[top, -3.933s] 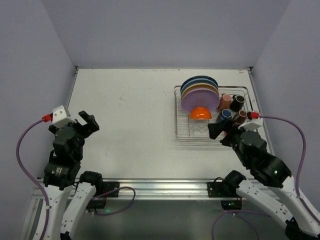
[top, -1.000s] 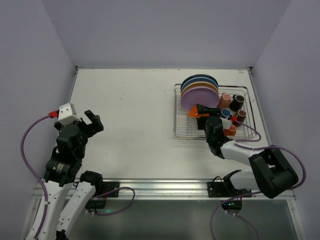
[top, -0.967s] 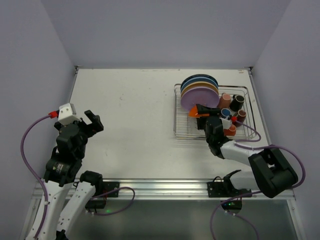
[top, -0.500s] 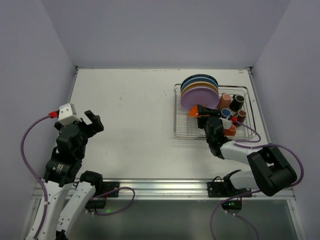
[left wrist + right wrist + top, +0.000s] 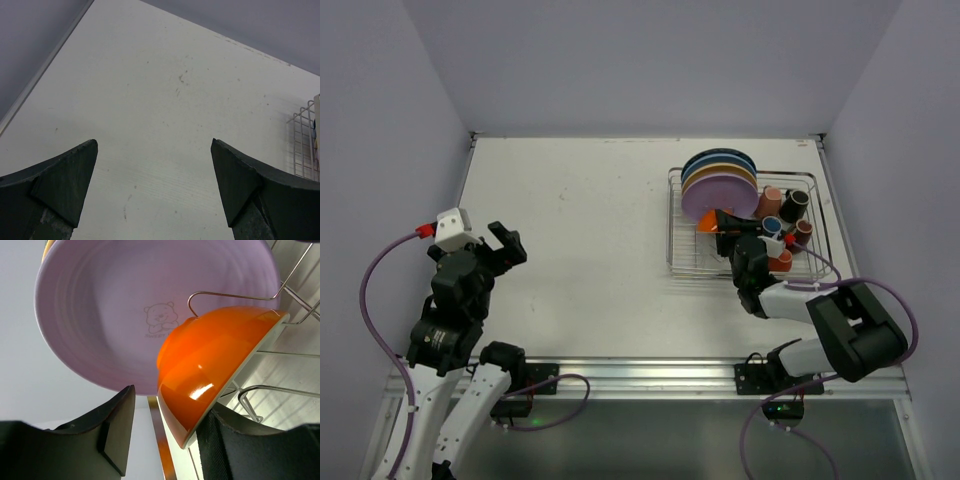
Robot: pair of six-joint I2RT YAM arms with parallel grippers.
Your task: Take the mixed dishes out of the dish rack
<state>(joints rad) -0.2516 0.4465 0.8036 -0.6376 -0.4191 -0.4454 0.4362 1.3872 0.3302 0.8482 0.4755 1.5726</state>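
Left pincer (image 5: pixel 154 145): spread wide, holding nothing, above the bare left part of the table (image 5: pixel 580 220).
Right pincer (image 5: pixel 172 410): reaching into the rack (image 5: pixel 705 262), part-spread, one finger on each side of the orange bowl's (image 5: pixel 210 355) lower rim; the finger on the white inner side sits against the rim, and a thin gap shows on the orange outer side.
Orange bowl: in the rack, tilted on its edge against a wire divider, just in front of the lilac plate (image 5: pixel 125 305).
Plates (image 5: pixel 719 185): upright in a row at the rack's far left, lilac nearest.
Mugs (image 5: pixel 785 215): clustered in the rack's right part.
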